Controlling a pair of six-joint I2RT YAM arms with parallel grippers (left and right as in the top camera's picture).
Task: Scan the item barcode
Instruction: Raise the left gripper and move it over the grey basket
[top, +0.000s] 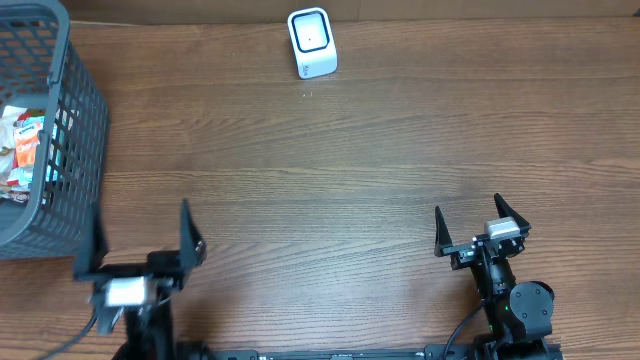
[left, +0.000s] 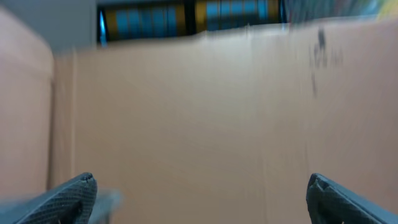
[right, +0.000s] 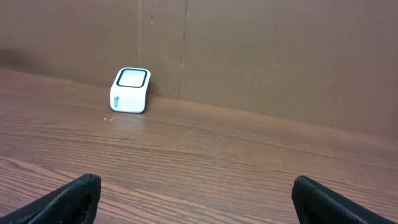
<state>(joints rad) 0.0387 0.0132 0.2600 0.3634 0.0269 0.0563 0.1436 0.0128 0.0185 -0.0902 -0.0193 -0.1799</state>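
At the near table (top: 320, 180) edge our left gripper (top: 141, 212) and right gripper (top: 468, 208) stand wide and empty; we judge fetching an item (top: 24, 142) from the basket (top: 86, 105) comes next.

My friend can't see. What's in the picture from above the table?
At the near edge of a brown wooden table, the robot's left gripper and right gripper are both open and empty. A small white scanner stands at the far edge, and a grey basket holding packets is on the left.
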